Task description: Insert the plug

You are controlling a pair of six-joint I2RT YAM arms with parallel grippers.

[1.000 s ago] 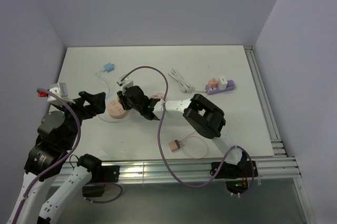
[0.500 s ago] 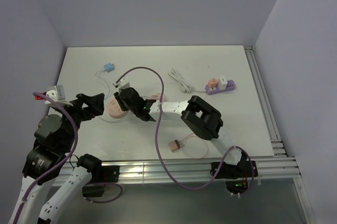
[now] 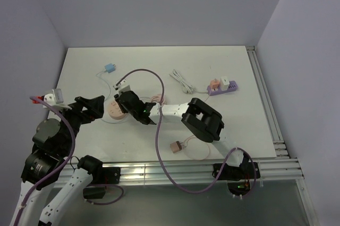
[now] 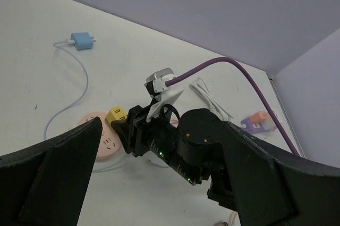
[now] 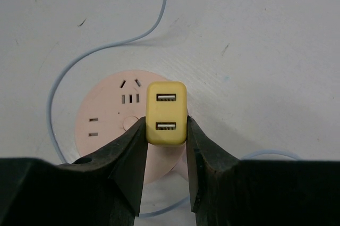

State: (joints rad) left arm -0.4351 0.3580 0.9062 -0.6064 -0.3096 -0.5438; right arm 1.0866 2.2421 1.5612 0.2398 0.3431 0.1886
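right jaws: clamped on the yellow two-port USB charger (image 5: 166, 111), pinching both its sides | charger: sitting right over the pink round power socket (image 5: 106, 119), near one edge, can't tell if it's touching | left jaws: spread wide, nothing in them, hanging left of the socket | white worktop (image 3: 239, 66) underneath

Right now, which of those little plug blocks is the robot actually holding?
The yellow plug, pinched in the right gripper over the round pink socket; the blue plug and pink plug lie loose on the table.
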